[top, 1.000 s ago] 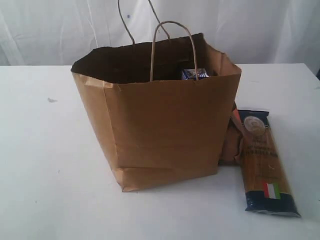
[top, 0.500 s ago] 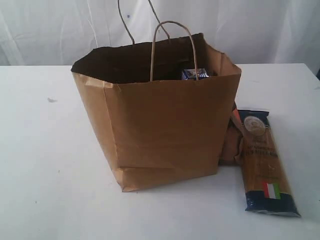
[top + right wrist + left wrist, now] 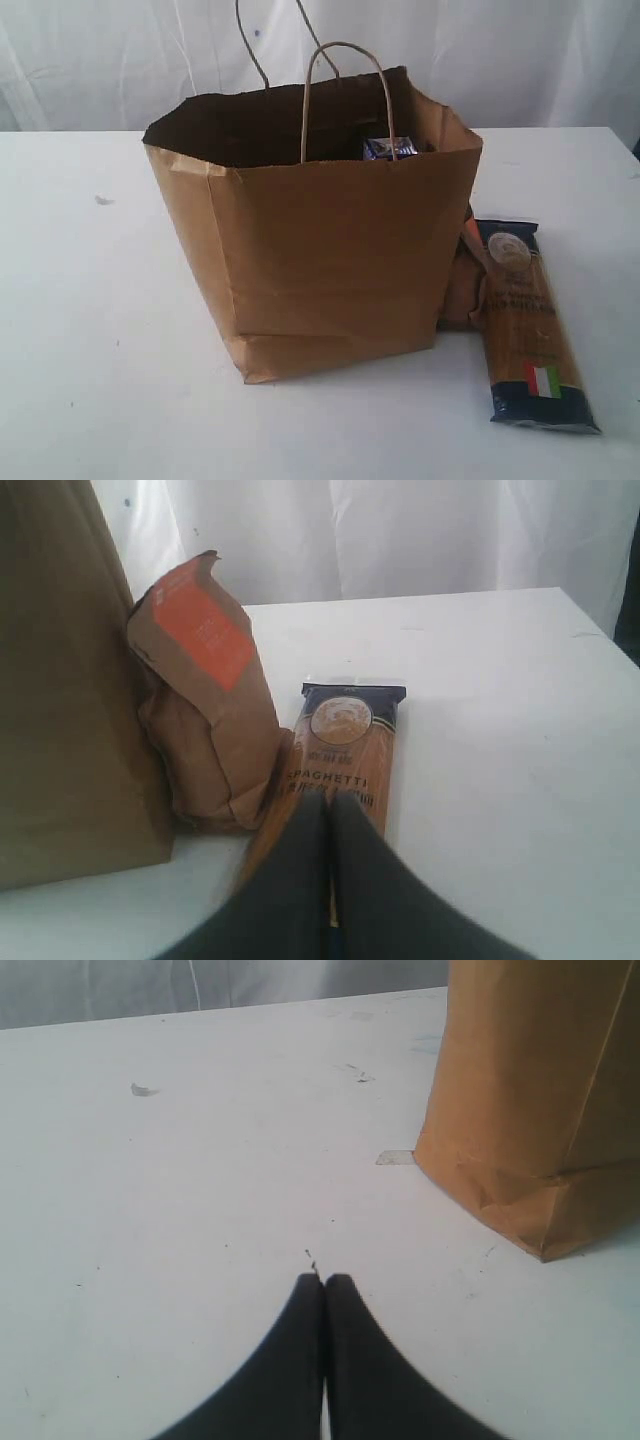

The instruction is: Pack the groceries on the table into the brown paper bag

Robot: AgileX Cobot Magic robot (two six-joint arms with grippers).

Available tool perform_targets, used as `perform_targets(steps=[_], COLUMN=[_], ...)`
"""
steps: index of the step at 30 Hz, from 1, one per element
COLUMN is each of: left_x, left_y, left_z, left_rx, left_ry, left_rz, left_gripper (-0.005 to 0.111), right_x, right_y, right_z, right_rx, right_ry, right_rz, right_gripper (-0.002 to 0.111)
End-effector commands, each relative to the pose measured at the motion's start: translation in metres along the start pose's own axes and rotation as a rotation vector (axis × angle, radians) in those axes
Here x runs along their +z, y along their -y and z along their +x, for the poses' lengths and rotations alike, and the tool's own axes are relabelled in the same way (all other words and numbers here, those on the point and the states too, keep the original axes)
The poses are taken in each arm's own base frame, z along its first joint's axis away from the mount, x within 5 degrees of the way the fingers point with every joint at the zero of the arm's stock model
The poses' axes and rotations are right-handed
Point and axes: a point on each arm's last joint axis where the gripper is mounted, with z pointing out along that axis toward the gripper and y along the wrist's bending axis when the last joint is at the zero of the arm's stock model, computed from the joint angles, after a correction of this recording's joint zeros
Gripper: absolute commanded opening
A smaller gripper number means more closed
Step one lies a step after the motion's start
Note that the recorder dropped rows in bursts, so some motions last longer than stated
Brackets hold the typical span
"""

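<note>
Midway through the packing job, the brown paper bag [image 3: 330, 260] stood upright and open-mouthed on the white surface [image 3: 90, 330], cord handles raised. The small blue-white carton [image 3: 390, 148] showed just below its rim, apparently already stowed. Two groceries waited outside. The brown pouch with orange label [image 3: 210, 710] stood close against the bag's right wall, and the spaghetti pack [image 3: 530, 330] lay flat just beside the pouch, both seemingly within easy reach of the right arm. The right claw [image 3: 330, 805] hovered clenched and empty over the near end of the spaghetti pack, likely lining up a pickup that would first need its jaws parted. The left claw [image 3: 323, 1285], also clenched on nothing, hung low over bare surface near the bag's corner.
</note>
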Motion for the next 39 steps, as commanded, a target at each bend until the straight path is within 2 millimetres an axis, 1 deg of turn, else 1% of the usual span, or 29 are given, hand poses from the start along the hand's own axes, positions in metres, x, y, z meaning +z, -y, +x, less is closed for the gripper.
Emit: perform_targets(steps=[1,8,9,10,12,13,15,20,21,23,24,25,27,29,30,33,35,36,38,39], left_x=[0.000,0.000,0.000,0.000,0.000,0.000,0.000,0.000,0.000,0.000,0.000,0.000,0.000,0.000,0.000,0.000,0.000,0.000,0.000,0.000], left_y=[0.000,0.000,0.000,0.000,0.000,0.000,0.000,0.000,0.000,0.000,0.000,0.000,0.000,0.000,0.000,0.000,0.000,0.000,0.000,0.000], left_z=[0.000,0.000,0.000,0.000,0.000,0.000,0.000,0.000,0.000,0.000,0.000,0.000,0.000,0.000,0.000,0.000,0.000,0.000,0.000,0.000], left_rx=[-0.007,-0.007,-0.007,-0.007,-0.007,-0.007,-0.007,-0.007,-0.007,-0.007,-0.007,-0.007,-0.007,-0.007,-0.007,-0.007,-0.007,-0.007,-0.007,-0.007], left_ry=[0.004,0.004,0.004,0.004,0.004,0.004,0.004,0.004,0.004,0.004,0.004,0.004,0.004,0.004,0.004,0.004,0.004,0.004,0.004,0.004], left_rz=[0.001,0.001,0.001,0.001,0.001,0.001,0.001,0.001,0.001,0.001,0.001,0.001,0.001,0.001,0.001,0.001,0.001,0.001,0.001,0.001], left_gripper=[0.000,0.000,0.000,0.000,0.000,0.000,0.000,0.000,0.000,0.000,0.000,0.000,0.000,0.000,0.000,0.000,0.000,0.000,0.000,0.000], right_x=[0.000,0.000,0.000,-0.001,-0.002,-0.003,-0.005,-0.010,-0.012,-0.014,-0.015,-0.017,-0.025,-0.031,-0.034,-0.037,-0.032,-0.027,-0.009,0.000], right_y=[0.000,0.000,0.000,-0.001,-0.001,-0.001,0.000,0.001,0.001,0.001,0.000,-0.002,-0.004,-0.005,-0.007,-0.017,-0.026,-0.029,-0.033,-0.035], right_z=[0.001,-0.001,-0.005,-0.010,-0.019,-0.023,-0.029,-0.041,-0.043,-0.047,-0.050,-0.056,-0.072,-0.088,-0.098,-0.132,-0.150,-0.159,-0.172,-0.179], right_rx=[-0.004,-0.004,0.030,0.103,0.312,0.373,0.419,0.421,0.449,0.581,0.613,0.605,0.572,0.501,0.438,0.296,0.223,0.194,0.172,0.159], right_ry=[0.005,0.029,0.067,0.121,0.227,0.262,0.338,0.475,0.509,0.545,0.535,0.506,0.375,0.255,0.194,0.046,-0.043,-0.095,-0.196,-0.229], right_rz=[0.004,0.003,-0.003,-0.015,-0.048,-0.060,-0.076,-0.095,-0.105,-0.150,-0.167,-0.176,-0.154,-0.117,-0.115,-0.198,-0.256,-0.266,-0.258,-0.247], right_gripper=[0.000,0.000,0.000,0.000,0.000,0.000,0.000,0.000,0.000,0.000,0.000,0.000,0.000,0.000,0.000,0.000,0.002,0.005,0.014,0.022])
